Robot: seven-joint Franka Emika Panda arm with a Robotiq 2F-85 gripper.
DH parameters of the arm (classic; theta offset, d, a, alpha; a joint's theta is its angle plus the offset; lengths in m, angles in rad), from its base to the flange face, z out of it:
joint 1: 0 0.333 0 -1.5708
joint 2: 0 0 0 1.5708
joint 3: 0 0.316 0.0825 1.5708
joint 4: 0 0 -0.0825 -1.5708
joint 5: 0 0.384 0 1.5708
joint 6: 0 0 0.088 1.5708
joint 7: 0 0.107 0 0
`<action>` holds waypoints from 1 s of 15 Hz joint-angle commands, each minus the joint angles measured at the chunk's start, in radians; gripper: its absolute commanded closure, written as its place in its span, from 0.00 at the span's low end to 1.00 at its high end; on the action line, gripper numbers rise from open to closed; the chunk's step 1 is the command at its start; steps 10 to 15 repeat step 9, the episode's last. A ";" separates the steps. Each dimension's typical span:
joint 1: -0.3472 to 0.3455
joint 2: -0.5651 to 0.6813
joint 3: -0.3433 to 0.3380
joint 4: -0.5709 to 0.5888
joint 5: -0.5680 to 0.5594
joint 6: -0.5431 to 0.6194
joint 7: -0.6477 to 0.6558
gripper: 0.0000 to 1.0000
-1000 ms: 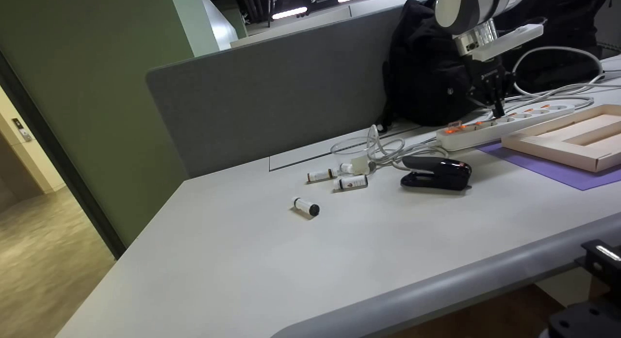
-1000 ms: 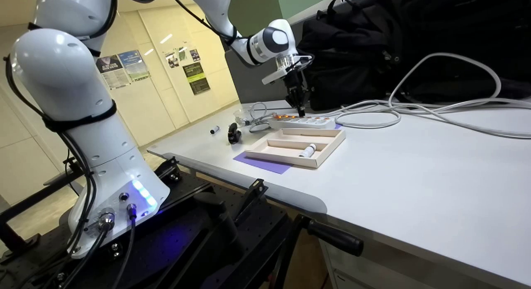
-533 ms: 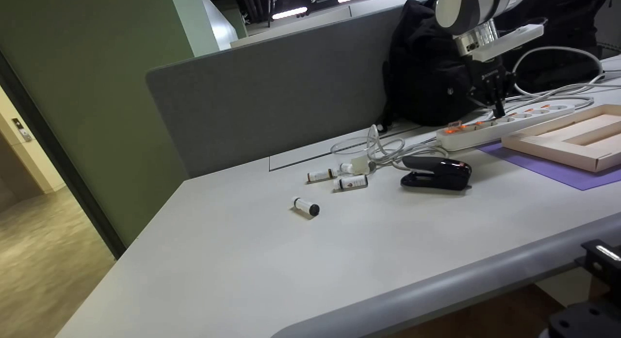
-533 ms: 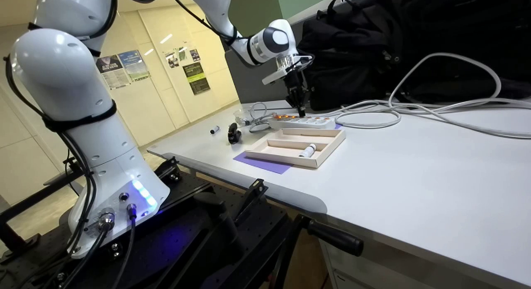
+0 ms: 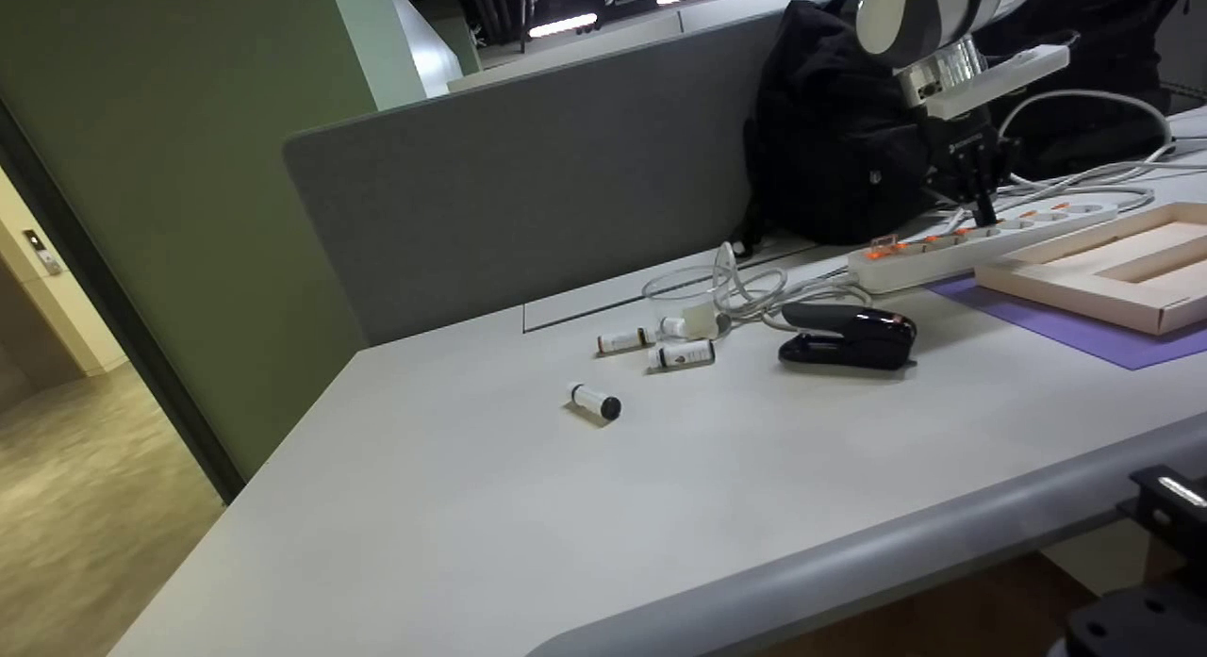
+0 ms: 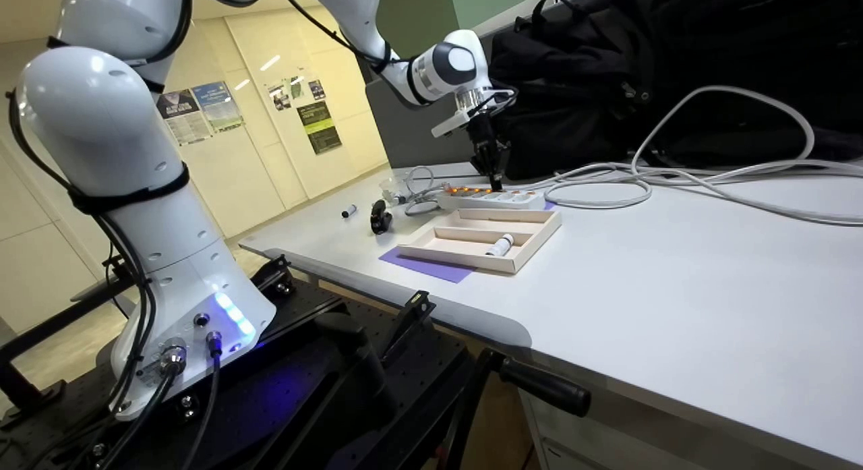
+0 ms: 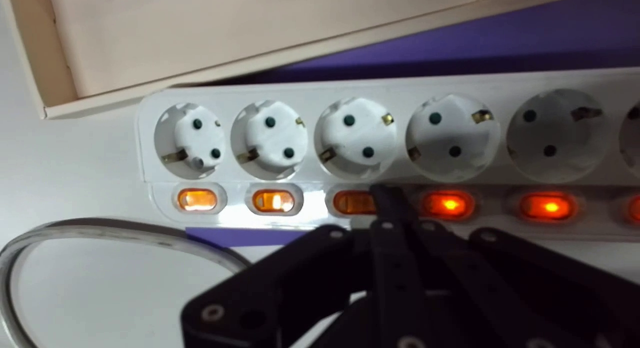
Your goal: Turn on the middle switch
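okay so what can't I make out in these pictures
Wrist view: power strip, one end cut off by the right edge.
Wrist view: third switch from the left, partly hidden by the fingertips; contact unclear.
An exterior view: wall posters, fine print too small.
An exterior view: robot arm, cut off by top edge.

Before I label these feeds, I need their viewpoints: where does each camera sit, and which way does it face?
An exterior view: higher than the table, facing the divider and bag; the far end of the arm and claw show.
An exterior view: beside the base, facing across the table to the bag; base, much of the arm and claw show.
Wrist view: on the arm, facing down at the strip; the claw shows at the bottom.
Both exterior views share the stapler, box, strip and claw.
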 commanded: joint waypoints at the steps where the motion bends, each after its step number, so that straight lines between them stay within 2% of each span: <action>1: -0.051 -0.112 0.048 0.010 0.068 -0.088 -0.058 1.00; 4: -0.079 -0.219 0.080 0.021 0.118 -0.185 -0.149 1.00; 5: -0.084 -0.258 0.084 0.036 0.123 -0.279 -0.176 0.74; 6: -0.086 -0.293 0.084 0.048 0.138 -0.365 -0.221 0.74; 7: -0.074 -0.225 0.076 0.041 0.111 -0.255 -0.166 0.92; 9: -0.080 -0.293 0.080 0.046 0.123 -0.348 -0.203 0.79; 15: -0.080 -0.293 0.080 0.046 0.123 -0.348 -0.203 0.79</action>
